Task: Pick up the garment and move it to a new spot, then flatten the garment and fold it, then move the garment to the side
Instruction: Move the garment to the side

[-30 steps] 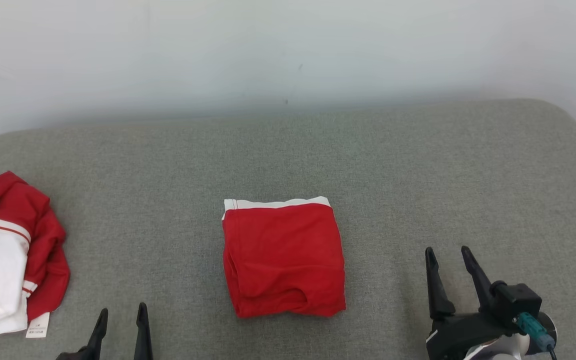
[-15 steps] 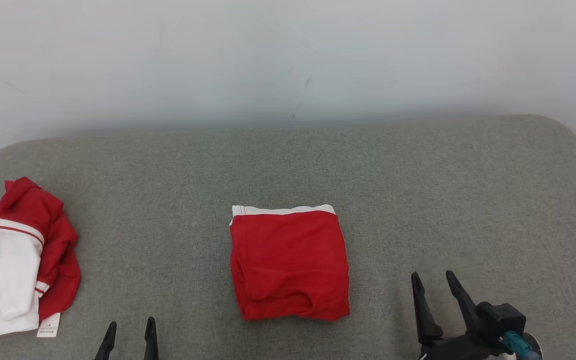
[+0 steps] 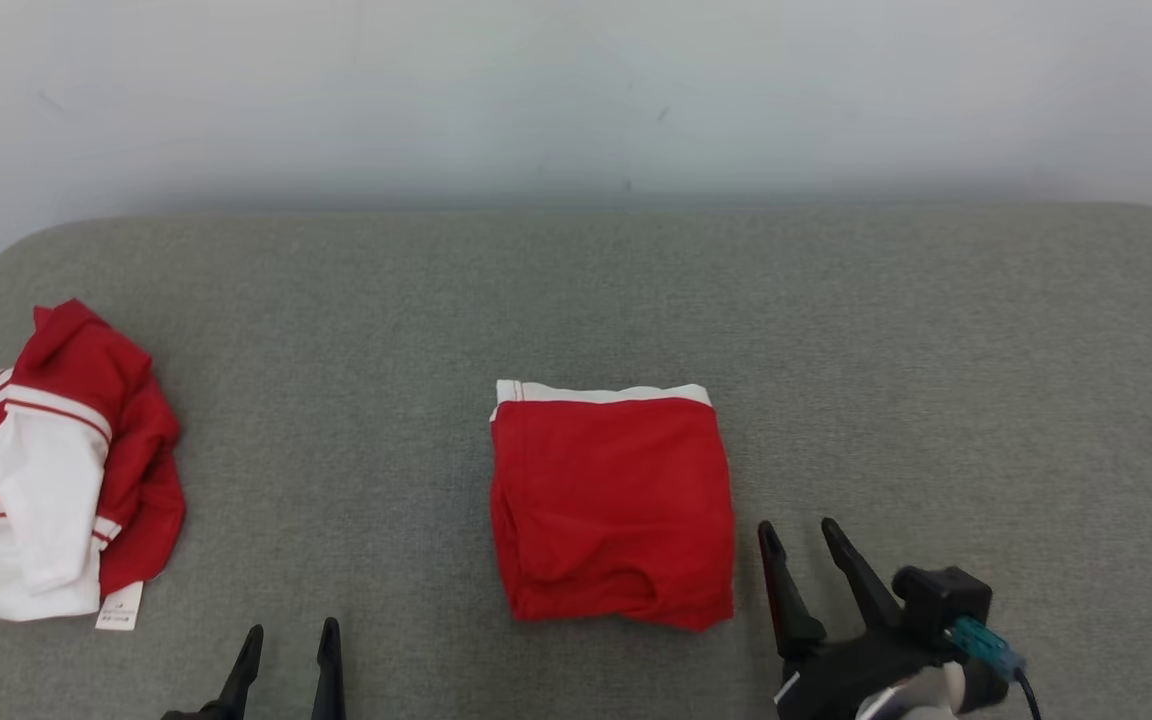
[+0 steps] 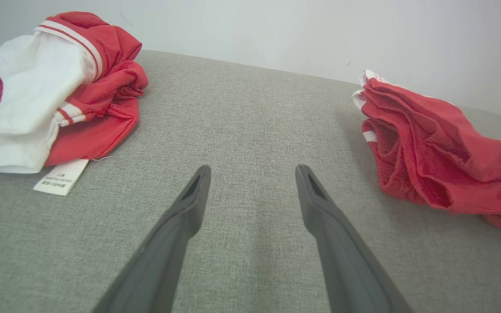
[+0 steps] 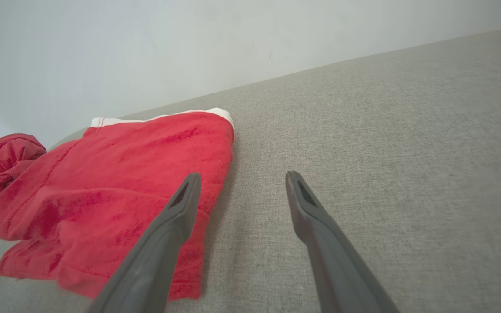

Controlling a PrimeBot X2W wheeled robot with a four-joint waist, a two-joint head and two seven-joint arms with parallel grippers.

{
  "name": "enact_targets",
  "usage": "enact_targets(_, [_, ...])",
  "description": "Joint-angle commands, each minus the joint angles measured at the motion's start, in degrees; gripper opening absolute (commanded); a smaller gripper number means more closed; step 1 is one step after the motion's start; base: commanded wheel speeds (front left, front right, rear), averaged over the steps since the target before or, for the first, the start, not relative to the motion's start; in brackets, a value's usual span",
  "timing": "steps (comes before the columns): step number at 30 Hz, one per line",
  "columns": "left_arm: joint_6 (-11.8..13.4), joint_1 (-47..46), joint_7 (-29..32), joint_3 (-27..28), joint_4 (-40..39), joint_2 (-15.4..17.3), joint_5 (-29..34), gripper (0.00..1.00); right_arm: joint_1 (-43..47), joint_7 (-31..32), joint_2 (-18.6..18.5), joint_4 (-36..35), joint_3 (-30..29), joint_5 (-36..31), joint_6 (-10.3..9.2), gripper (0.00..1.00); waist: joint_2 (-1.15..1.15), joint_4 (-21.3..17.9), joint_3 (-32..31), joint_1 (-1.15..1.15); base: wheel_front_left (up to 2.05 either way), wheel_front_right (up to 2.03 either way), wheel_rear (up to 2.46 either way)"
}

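Our right gripper (image 3: 796, 528) had drawn close to the folded red shorts (image 3: 611, 500), though our view had swung too
Both grippers stood spread wide and empty: the right just beside the shorts' right edge, the left gripper (image 3: 293, 632) well apart from them at the front. We saw the shorts lying folded in the middle of the grey cushion (image 3: 936, 330), white waistband (image 3: 604, 393) toward the wall (image 3: 576, 90), a crumpled red-and-white top (image 3: 66, 470) far to the left. We judged only the move aside remained; to keep the fold we should pinch through every layer at the edge, low against the cushion, and carry it level, clear of that top
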Motion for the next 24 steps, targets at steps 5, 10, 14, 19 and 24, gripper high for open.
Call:
enact_targets(5, [0.13, -1.62, -0.08, -0.57, 0.38, -0.04, -0.53, 1.0, -4.07, -0.06, 0.09, 2.7, 2.74, 3.21, -0.13, 1.0, 0.0, 2.89, 2.72, 0.0, 0.0, 0.0, 0.0])
enact_targets(10, [0.13, -2.52, -0.08, -1.11, 0.45, -0.04, -0.98, 1.0, -7.62, -0.06, 0.1, 8.9, 5.02, 7.87, -0.13, 1.0, 0.0, 4.25, 3.87, 0.0, 0.0, 0.0, 0.0])
enact_targets(14, [0.14, -2.96, -0.08, -1.44, 0.5, -0.03, -1.39, 1.0, -9.23, -0.05, 0.17, 12.08, 7.63, 11.66, -0.13, 1.0, 0.0, 4.86, 4.31, 0.0, 0.0, 0.0, 0.0])
enact_targets(19, [0.14, -2.96, -0.09, -1.22, 0.23, -0.04, -1.36, 1.0, -10.52, -0.04, 0.1, 13.96, 9.49, 13.71, -0.13, 0.0, 0.0, 4.94, 4.53, 0.0, 0.0, 0.0, 0.0])
enact_targets(24, [0.13, -3.23, -0.09, -1.26, -0.05, -0.03, -1.17, 1.0, -11.4, -0.06, 0.05, 13.28, 6.01, 10.33, -0.13, 0.0, 0.0, 4.21, 4.31, 0.0, 0.0, 0.0, 0.0])
